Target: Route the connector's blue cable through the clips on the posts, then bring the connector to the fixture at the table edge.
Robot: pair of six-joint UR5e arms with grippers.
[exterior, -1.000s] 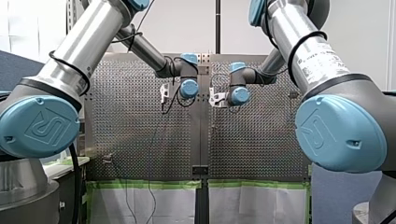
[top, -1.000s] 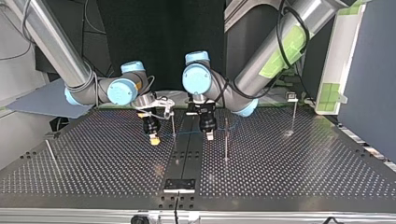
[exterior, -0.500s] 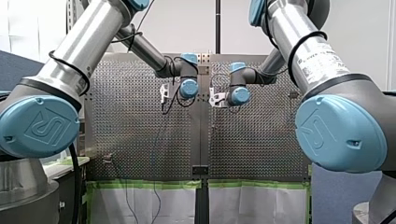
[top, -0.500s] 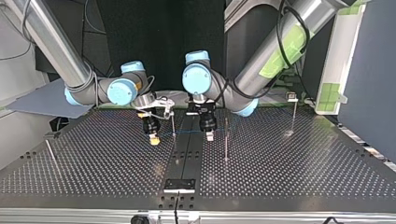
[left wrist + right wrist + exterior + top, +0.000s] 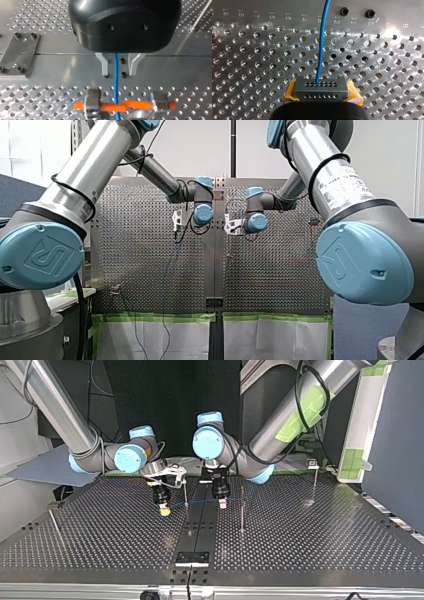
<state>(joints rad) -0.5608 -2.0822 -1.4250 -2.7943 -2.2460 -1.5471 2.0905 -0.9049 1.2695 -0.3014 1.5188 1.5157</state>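
Since the blue cable [image 5: 322, 37] probably needs tension for threading, my right gripper [image 5: 163, 508] clamps its yellow pads on the connector [image 5: 321, 90] above the table [image 5: 100, 530], near its centre seam. My left gripper [image 5: 119, 74] straddles the cable, fingers apart. The connector's long axis spans the pads, and its cable face points away from the wrist.

The left arm [image 5: 92, 167] and the right arm [image 5: 327, 172] are stretched inward, grippers pointed down — the left gripper [image 5: 118, 73] is seen with metal fingers [image 5: 105, 65] apart, the right gripper [image 5: 321, 94] is clamped by yellow pads [image 5: 290, 91] on the connector [image 5: 321, 87].
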